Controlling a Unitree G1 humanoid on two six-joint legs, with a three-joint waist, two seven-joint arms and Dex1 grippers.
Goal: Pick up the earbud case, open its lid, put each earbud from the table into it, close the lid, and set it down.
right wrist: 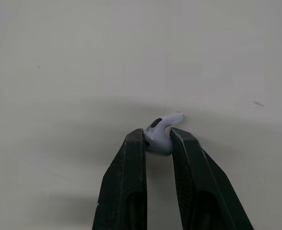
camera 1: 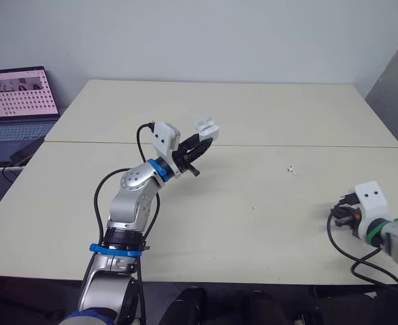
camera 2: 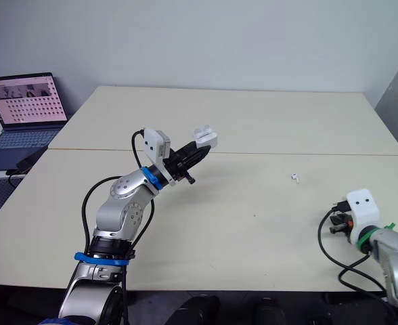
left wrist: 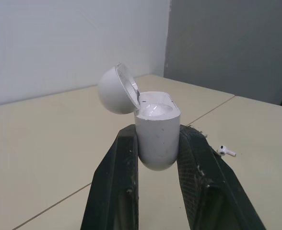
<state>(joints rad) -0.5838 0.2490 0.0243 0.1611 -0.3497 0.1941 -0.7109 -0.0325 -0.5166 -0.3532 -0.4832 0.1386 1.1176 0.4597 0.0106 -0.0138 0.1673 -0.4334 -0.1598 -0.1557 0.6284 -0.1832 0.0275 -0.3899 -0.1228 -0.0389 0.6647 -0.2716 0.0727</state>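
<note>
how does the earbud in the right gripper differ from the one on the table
The gripped earbud is pinched in the right gripper; the loose earbud lies free on the table. The gripped earbud is near the table's right edge; the loose earbud nearer the middle. Both white.

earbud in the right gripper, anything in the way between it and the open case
Nothing visible does. Only bare table lies between the earbud in the right gripper and the case in the left gripper, lid open. The second earbud lies low on that table.
</note>
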